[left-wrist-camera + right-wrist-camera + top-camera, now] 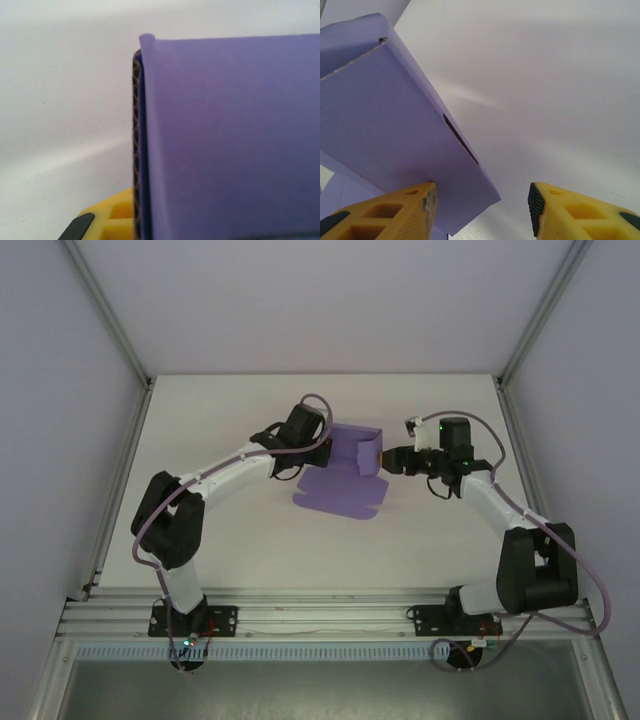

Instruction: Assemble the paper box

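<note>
My left arm reaching toward 1 o'clock, left tool [325, 443] pinching the paper box [340, 490], right arm bent inward, right tool [482, 200] parted at its 3 o'clock side

The top external camera looks down from above and behind the arm bases, far enough to take in the whole table [250, 545]. The 2 wrist cameras face the paper box [345, 480] at very close range; all 3 views share it.
</note>
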Robot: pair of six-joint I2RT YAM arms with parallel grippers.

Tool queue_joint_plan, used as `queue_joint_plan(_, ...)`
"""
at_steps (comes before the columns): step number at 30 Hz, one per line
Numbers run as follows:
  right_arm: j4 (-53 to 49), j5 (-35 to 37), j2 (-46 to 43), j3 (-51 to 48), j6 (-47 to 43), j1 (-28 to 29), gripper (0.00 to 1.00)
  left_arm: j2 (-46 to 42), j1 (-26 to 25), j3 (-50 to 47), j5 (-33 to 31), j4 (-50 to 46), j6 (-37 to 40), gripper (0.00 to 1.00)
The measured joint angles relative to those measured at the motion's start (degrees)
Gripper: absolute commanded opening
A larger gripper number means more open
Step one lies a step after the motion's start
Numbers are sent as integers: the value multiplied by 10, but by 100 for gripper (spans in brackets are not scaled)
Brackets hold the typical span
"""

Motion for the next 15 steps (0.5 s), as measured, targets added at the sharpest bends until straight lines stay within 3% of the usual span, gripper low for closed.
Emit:
queue_joint_plan(2, -5, 21, -3, 1, -2, 1, 39, 0, 0, 0, 0, 0, 0, 0)
queue_joint_plan(6, -45, 55, -19, 9, -15, 2, 37, 0, -5, 0, 0, 0, 0, 0)
queue_joint_plan(15, -132, 15, -33, 10, -88, -16, 40, 0, -10, 0, 2, 0, 11, 0)
